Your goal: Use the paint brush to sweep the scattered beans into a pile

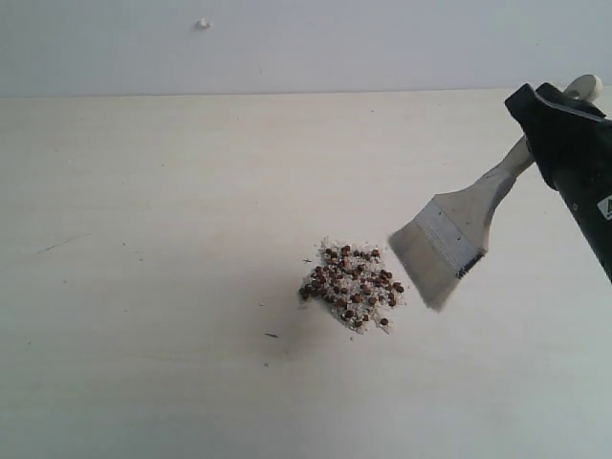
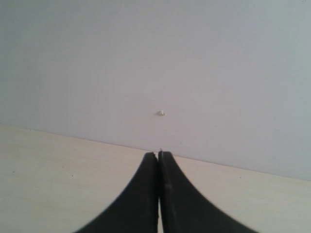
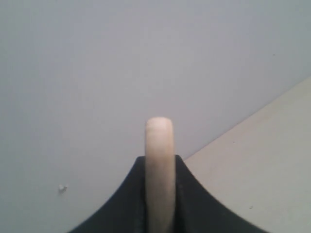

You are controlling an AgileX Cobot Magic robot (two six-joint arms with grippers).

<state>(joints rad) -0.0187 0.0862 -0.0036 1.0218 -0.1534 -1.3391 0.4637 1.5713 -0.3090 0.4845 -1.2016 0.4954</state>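
Note:
The beans [image 1: 351, 286], tiny dark reddish-brown ones mixed with whitish grains, lie gathered in one small pile near the middle of the pale table [image 1: 143, 239]. The paint brush [image 1: 459, 225] hangs tilted just right of the pile, its whitish bristles [image 1: 423, 262] close beside the beans. My right gripper [image 1: 547, 120] is shut on its pale wooden handle [image 3: 159, 160], whose rounded end sticks out past the fingers. My left gripper [image 2: 159, 154] is shut with nothing in it, and it stays outside the exterior view.
A grey wall [image 1: 306, 43] rises behind the table's far edge, with a small white speck [image 1: 203, 24] on it. A short dark fleck [image 1: 272, 336] lies on the table left of and below the pile.

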